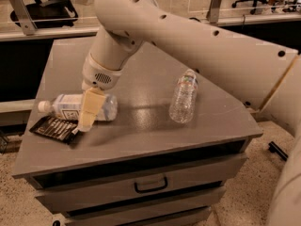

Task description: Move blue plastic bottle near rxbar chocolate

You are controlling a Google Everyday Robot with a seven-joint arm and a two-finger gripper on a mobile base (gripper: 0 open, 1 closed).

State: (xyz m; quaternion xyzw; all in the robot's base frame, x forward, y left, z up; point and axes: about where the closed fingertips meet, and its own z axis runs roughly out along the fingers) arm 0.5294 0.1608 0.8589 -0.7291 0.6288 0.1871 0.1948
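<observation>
The blue plastic bottle [66,106] lies on its side at the left of the grey cabinet top [141,131], white cap pointing left. My gripper [92,110] comes down from the big white arm and is open around the bottle's right half. One beige finger [88,111] crosses in front of the bottle; the other is hidden behind it. The rxbar chocolate [54,128], a flat dark bar with white lettering, lies just in front of the bottle near the left front edge. The near fingertip almost touches its right end.
A clear ribbed bottle [183,97] with a red-marked label lies on the right half of the top. The cabinet has a drawer with a dark handle [150,185] below. Office chairs and a railing stand behind. The arm spans the upper right.
</observation>
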